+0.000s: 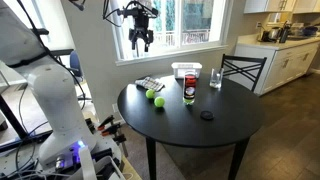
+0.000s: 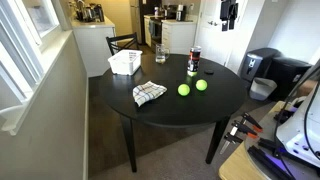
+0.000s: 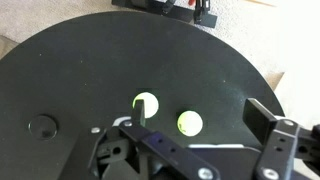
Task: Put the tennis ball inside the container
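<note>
The gripper (image 1: pixel 140 39) hangs high above the round table (image 1: pixel 232 118), jaws spread wide and holding nothing, so the step in hand looks like the reach down for a ball. The tennis ball (image 1: pixel 150 95) lies on the dark top just beside a second ball (image 1: pixel 159 101) of the same look, near the cloth (image 2: pixel 149 93) and well apart from the container (image 2: pixel 124 66), which stands open-topped across the table. To do this well, I would judge, settle on 1 ball, centre the open jaws over it and come straight down, so that no finger nudges the neighbour or sets the target rolling, then close across its widest part; the dark can (image 1: pixel 190 90) stands near enough to mind on the lift. The wrist view alone shows the 2 balls from above, the gap between them, the fingers (image 3: pixel 265 115) at the lower edge and a small dark disc (image 3: pixel 42 126), but not the container, can or glass (image 1: pixel 215 78); both exterior views give those, and the gripper's height
</note>
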You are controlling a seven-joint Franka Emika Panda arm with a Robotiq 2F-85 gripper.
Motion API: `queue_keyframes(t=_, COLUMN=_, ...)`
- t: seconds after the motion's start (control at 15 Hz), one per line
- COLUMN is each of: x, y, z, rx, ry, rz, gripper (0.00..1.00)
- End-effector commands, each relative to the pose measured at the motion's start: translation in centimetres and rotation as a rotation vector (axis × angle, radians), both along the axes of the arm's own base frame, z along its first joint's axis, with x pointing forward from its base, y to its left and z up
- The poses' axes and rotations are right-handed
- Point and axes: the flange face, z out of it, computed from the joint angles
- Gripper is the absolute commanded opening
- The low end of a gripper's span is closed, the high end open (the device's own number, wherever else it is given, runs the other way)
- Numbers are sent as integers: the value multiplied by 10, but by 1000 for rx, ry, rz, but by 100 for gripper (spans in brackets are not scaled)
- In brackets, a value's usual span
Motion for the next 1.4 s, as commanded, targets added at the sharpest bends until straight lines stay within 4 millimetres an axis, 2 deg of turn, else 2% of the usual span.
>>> queue_keyframes(t=0.0, x=0, y=0, z=1, rx=0, ry=1, rz=0, gripper=100)
queue_keyframes(t=0.47, x=0, y=0, z=1, rx=0, ry=1, rz=0, gripper=100)
queue_keyframes(t=0.67, x=-2, y=2, z=-16, rx=-4, ry=-30, rz=12, gripper=100)
queue_keyframes(t=0.87, x=0, y=-2, z=-50, rx=-15, ry=-93, rz=10, gripper=100)
queue_keyframes(t=1.33, x=0, y=-21, z=-143, rx=6, ry=-342, rz=12, gripper=100)
